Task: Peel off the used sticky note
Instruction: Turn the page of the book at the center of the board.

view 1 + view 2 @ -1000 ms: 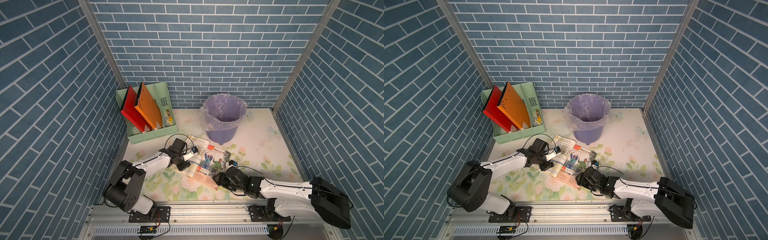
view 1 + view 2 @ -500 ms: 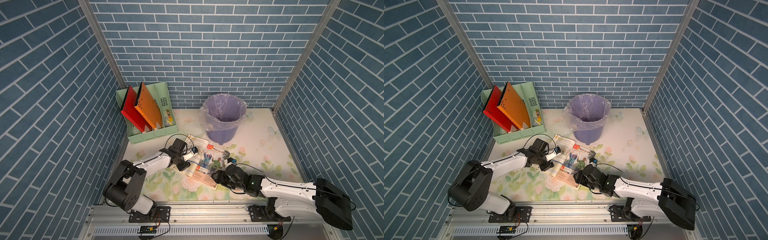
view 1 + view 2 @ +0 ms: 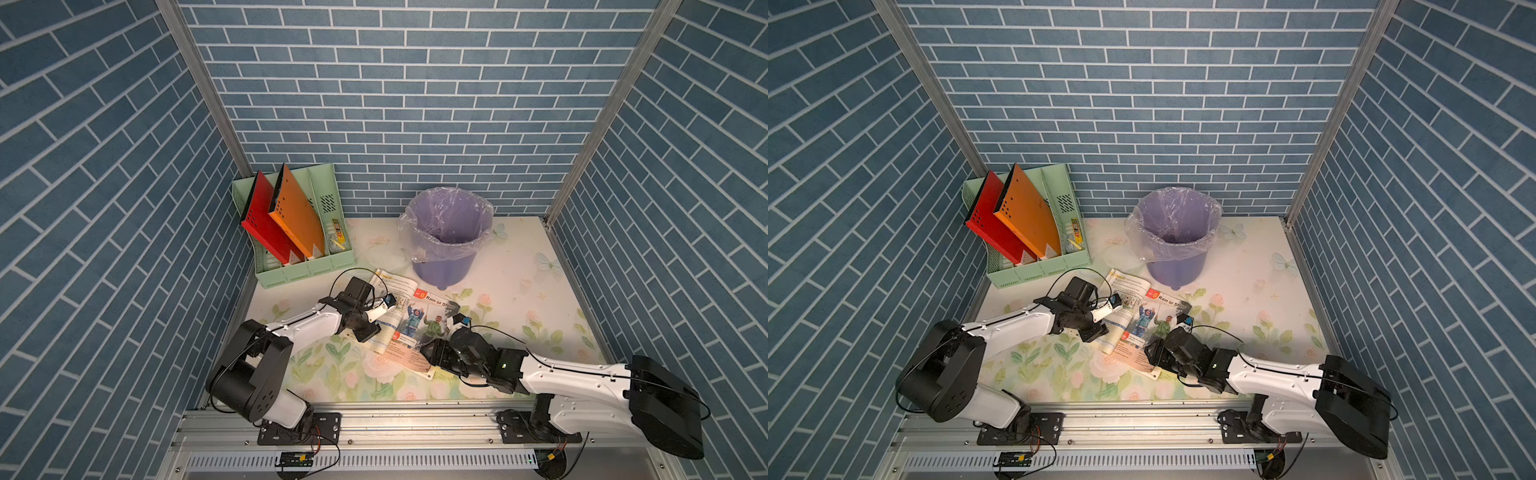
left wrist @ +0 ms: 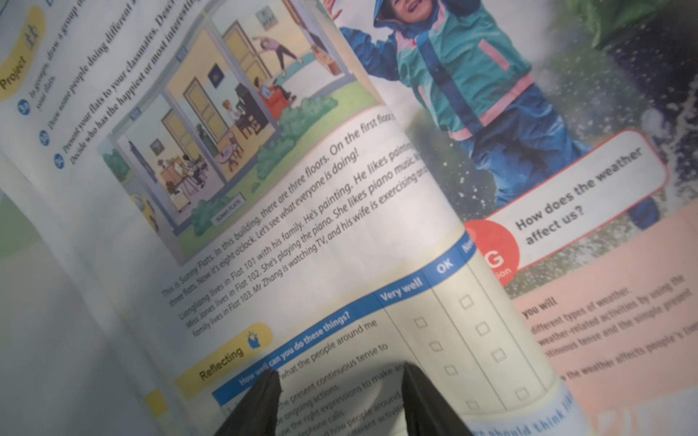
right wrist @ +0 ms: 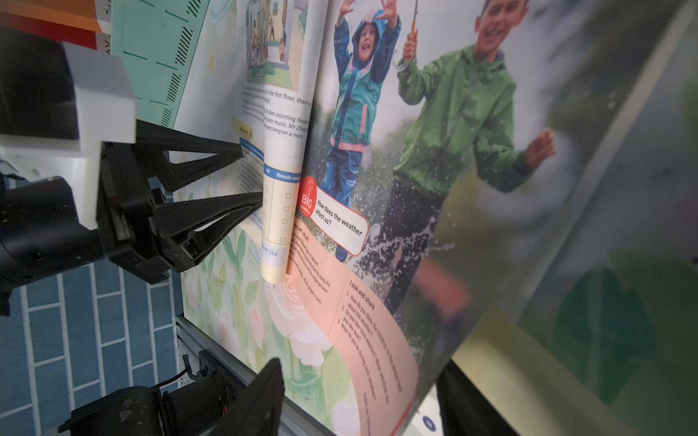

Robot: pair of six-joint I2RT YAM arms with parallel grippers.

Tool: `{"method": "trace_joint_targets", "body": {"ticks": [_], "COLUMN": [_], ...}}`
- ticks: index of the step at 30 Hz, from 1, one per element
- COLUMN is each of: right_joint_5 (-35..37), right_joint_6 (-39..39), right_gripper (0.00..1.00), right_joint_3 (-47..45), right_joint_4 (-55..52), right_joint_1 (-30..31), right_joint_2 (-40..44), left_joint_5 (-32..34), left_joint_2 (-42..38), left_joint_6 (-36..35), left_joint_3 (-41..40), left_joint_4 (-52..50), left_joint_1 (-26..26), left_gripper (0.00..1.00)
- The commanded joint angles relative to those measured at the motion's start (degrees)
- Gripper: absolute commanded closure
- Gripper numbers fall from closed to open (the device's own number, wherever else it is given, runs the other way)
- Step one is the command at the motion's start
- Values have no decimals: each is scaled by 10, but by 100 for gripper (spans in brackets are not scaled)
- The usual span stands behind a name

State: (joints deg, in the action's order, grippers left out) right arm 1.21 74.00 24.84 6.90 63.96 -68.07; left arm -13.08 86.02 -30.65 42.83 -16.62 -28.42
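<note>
The left tool [image 4: 340, 377] stands released, both tips resting on the left page [image 4: 302, 234] of the open book [image 3: 411, 328], near the middle of the worktop's [image 3: 519, 299] front edge. The right tool [image 5: 359, 372] is unclenched too, the raised right page [image 5: 415, 170] passing between its jaws. The sticky note shows in no view; presumably it sits inside the book. Likely feather-light, limp and tearable, it wants pinching at a free, unglued corner.

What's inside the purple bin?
Only a clear plastic liner shows inside the purple bin; no loose items are visible on the part of the floor in view. Its near inner wall is hidden behind the rim.
</note>
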Motion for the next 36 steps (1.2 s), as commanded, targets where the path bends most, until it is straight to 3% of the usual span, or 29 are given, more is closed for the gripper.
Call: {"method": "trace_joint_targets", "body": {"ticks": [1, 10, 19, 25, 31, 36], "right_joint_5": [0, 23, 38, 54, 40, 22], "right_joint_6": [-4, 10, 10, -15, -108, -269], "right_gripper": [35, 41, 53, 98, 100, 100], "right_joint_3": [-10, -66, -78, -41, 38, 145], "right_joint_4": [34, 182, 215, 126, -51, -277], "right_joint_1": [1, 1, 1, 1, 3, 2], "right_joint_2": [-27, -32, -39, -55, -49, -48], "left_joint_5": [-8, -9, -12, -25, -67, -130], "left_joint_2": [4, 5, 8, -5, -55, -95], "left_joint_6": [-4, -5, -5, 4, 3, -15], "left_joint_3": [4, 3, 8, 21, 64, 106], "left_joint_4": [-8, -9, -12, -29, -95, -169], "left_joint_1": [-5, -4, -5, -3, 34, 105], "left_gripper": [43, 43, 43, 43, 43, 43]}}
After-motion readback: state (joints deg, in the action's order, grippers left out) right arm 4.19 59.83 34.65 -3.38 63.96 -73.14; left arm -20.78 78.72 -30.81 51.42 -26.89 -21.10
